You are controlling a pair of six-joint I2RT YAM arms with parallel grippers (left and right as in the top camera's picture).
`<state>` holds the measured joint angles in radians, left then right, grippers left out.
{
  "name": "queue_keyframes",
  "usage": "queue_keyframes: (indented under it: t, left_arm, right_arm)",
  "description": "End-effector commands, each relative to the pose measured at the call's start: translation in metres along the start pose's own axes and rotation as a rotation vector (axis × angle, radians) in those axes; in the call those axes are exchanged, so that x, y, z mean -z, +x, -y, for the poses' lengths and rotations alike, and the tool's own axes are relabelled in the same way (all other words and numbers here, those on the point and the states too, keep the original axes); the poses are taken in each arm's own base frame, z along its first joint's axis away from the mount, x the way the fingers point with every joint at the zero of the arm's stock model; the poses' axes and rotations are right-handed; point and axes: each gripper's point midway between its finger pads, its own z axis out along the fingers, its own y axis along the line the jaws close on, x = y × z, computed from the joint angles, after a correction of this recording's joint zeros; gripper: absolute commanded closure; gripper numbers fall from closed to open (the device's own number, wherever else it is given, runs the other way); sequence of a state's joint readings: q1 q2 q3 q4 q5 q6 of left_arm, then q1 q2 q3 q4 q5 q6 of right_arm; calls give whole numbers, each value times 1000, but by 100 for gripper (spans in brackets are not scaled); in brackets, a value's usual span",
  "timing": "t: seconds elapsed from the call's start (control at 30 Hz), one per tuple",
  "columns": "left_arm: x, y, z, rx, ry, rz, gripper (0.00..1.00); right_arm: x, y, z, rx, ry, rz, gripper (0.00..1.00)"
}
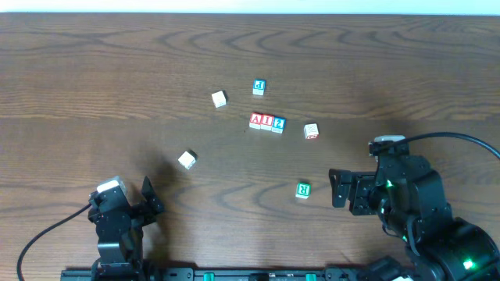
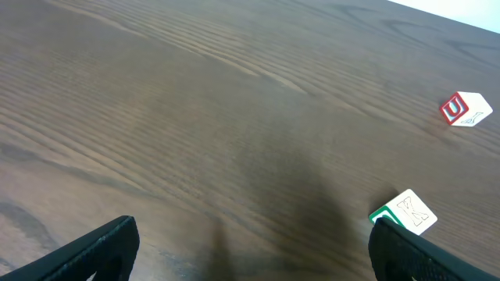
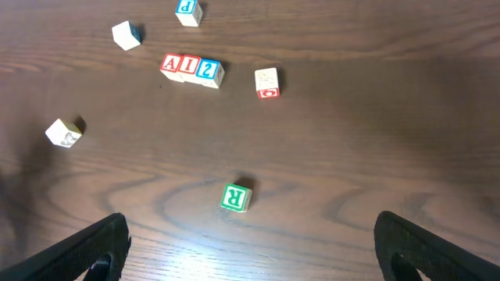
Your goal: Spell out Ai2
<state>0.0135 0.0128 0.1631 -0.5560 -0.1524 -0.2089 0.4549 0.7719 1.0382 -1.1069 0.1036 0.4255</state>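
Note:
Three letter blocks stand touching in a row mid-table: a red A [image 1: 255, 120], a red I [image 1: 267, 121] and a blue 2 [image 1: 278, 124]. The row also shows in the right wrist view, as A [image 3: 172, 64], I [image 3: 190, 66] and 2 [image 3: 208, 70]. My left gripper [image 1: 125, 204] is open and empty at the front left, its jaws [image 2: 250, 250] spread over bare wood. My right gripper [image 1: 344, 190] is open and empty at the front right, its jaws [image 3: 250, 250] wide apart, well short of the row.
Loose blocks lie around: a green R [image 1: 303, 189] [image 3: 235, 197], a red-edged block [image 1: 311, 131] [image 3: 267, 82], a blue P [image 1: 259, 87] [image 3: 188, 9], a white block [image 1: 219, 99] [image 3: 126, 35], and a white-green block [image 1: 187, 160] [image 2: 408, 212] [image 3: 64, 133]. A red U block [image 2: 461, 108] shows too.

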Motion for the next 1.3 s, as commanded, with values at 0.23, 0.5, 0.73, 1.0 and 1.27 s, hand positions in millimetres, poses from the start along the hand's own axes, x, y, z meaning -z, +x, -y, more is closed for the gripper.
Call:
queue_keyframes:
  t: [0.23, 0.5, 0.73, 1.0, 1.27]
  left_arm:
    - [-2, 3, -1, 11, -2, 1, 5]
    - [-2, 3, -1, 11, -2, 1, 5]
    - [-2, 3, -1, 11, -1, 1, 5]
    - [-2, 3, -1, 11, -2, 1, 5]
    - [-2, 3, -1, 11, -2, 1, 5]
  right_arm:
    - [0, 0, -1, -4, -2, -1, 1]
    - [0, 0, -1, -4, -2, -1, 1]
    - [1, -2, 9, 46, 53, 15, 1]
    - [-1, -30, 36, 224, 162, 232, 1]
    - [-31, -3, 73, 203, 234, 397, 1]
